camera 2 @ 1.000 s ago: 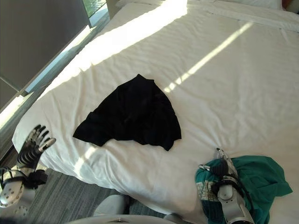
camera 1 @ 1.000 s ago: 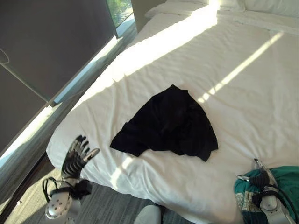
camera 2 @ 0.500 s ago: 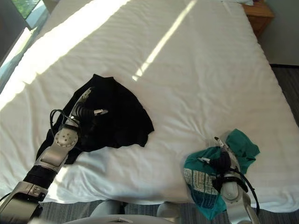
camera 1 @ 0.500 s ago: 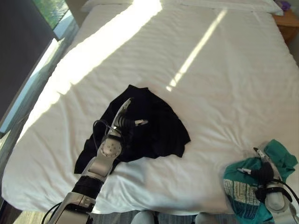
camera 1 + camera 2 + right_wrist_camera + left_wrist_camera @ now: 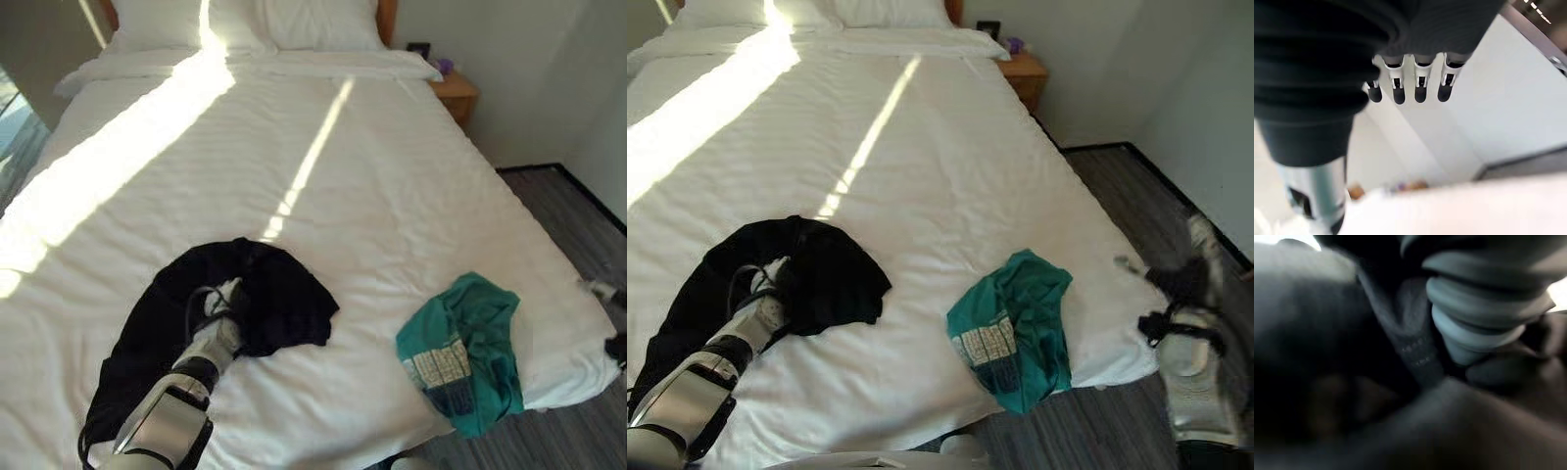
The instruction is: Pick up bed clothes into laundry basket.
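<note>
Left hand (image 5: 223,305) reaches into the black garment (image 5: 265,294) — fingers buried, grip unclear — right hand (image 5: 1187,279) hangs open.

Matt black cloth garment (image 5: 265,299), teal printed cloth (image 5: 460,348), smooth white sheet (image 5: 392,196)

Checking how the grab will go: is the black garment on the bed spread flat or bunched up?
Bunched. The black garment lies in rumpled folds on the bed, heaped around the left robot hand.

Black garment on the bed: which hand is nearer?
Left. The left hand is on the black garment, fingers buried in it. The right hand hangs off the bed's right edge.
</note>
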{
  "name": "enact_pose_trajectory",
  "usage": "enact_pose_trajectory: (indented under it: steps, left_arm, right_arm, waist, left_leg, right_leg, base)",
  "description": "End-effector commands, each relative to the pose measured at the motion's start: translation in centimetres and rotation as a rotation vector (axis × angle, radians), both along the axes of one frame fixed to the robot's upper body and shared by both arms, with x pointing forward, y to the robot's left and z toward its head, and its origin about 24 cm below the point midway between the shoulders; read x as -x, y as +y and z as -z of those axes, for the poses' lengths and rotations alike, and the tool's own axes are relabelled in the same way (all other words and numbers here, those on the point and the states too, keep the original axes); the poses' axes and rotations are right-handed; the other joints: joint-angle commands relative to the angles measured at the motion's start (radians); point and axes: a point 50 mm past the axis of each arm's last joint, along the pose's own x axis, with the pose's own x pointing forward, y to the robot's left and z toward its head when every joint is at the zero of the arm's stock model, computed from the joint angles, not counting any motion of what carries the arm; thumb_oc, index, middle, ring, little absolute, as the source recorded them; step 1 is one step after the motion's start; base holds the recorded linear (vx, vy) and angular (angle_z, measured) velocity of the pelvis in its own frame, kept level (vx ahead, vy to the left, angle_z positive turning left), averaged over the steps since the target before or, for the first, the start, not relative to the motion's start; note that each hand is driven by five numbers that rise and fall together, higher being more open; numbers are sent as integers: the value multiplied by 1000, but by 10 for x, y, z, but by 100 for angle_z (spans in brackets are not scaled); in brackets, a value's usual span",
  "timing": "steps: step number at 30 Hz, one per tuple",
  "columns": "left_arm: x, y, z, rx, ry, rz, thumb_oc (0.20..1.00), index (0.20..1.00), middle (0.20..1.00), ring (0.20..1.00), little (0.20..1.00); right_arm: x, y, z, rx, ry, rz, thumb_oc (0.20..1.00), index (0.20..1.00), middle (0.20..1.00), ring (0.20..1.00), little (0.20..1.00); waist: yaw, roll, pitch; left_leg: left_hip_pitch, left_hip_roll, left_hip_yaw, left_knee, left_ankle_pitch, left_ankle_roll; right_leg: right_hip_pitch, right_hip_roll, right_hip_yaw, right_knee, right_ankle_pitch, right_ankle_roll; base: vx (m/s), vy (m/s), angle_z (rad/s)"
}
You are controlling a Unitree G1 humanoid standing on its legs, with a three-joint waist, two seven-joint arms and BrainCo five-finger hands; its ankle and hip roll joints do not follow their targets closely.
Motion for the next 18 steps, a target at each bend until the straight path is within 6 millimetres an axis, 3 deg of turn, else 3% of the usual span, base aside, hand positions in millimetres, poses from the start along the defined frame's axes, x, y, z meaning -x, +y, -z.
enact_pose_trajectory:
  steps: [1, 2, 4, 5, 12, 13, 15, 18]
  left_arm:
    - [-10, -16, -1, 37, 35, 24, 200, 200, 200, 200, 200]
    - [-15, -24, -10, 52, -10, 44, 200, 200, 200, 200, 200]
    - [-17, -25, -13, 61, -22, 43, 200, 200, 200, 200, 200]
    - [-20, -30, -15, 76, -35, 44, 200, 200, 200, 200, 200]
    - [-21, -31, -18, 77, -42, 43, 200, 200, 200, 200, 200]
    - [-29, -47, -26, 114, -82, 74, 200, 200, 200, 200, 200]
    - [-27, -52, -28, 187, -104, 74, 200, 200, 200, 200, 200]
    - [-22, -53, -25, 242, -113, 57, 200, 200, 200, 200, 200]
  right_arm:
    - [-20, 12, -33, 57, -148, -44, 1000, 1000, 1000, 1000, 1000]
    - [-31, 29, -4, -19, -47, -60, 1000, 1000, 1000, 1000, 1000]
    - [-36, 37, 3, -52, -26, -73, 1000, 1000, 1000, 1000, 1000]
    - [-47, 49, 18, -117, 30, -75, 1000, 1000, 1000, 1000, 1000]
    - [-53, 52, 22, -130, 53, -80, 1000, 1000, 1000, 1000, 1000]
    - [-59, 63, 68, -146, 308, -73, 200, 200, 200, 200, 200]
    - [-42, 57, 90, -218, 404, -39, 200, 200, 200, 200, 200]
    - [-37, 61, 90, -246, 392, -58, 200, 200, 200, 200, 200]
  waist:
    - [36, 31, 102]
    - [54, 38, 125]
    - [57, 40, 135]
    - [70, 45, 153]
    - [75, 46, 160]
    - [104, 56, 185]
    - [103, 58, 175]
    - [99, 57, 167]
  left_leg:
    - [92, 52, -27, 12, -127, -45]
    - [78, 42, -39, 12, -120, -40]
    - [72, 39, -44, 12, -117, -38]
    - [56, 37, -49, 12, -108, -38]
    - [48, 36, -50, 12, -103, -38]
    - [17, 30, -61, 12, -79, -43]
    - [21, 28, -70, 12, -81, -45]
    - [31, 27, -74, 12, -87, -44]
  right_leg:
    - [23, -78, -51, 13, 33, 93]
    - [18, -85, -63, 13, 36, 92]
    - [14, -87, -63, 13, 37, 90]
    - [-1, -89, -63, 13, 43, 89]
    - [-8, -89, -62, 13, 45, 88]
    - [-20, -96, -75, 13, 49, 85]
    - [-7, -104, -90, 13, 45, 82]
    - [7, -108, -95, 13, 42, 81]
  base:
    - [-93, 44, 22]
    - [-81, 40, 22]
    - [-88, 19, 22]
    - [-114, 12, 22]
    - [-35, 4, 1]
    - [-126, 20, -1]
    - [-33, 7, 1]
    - [59, -7, 22]
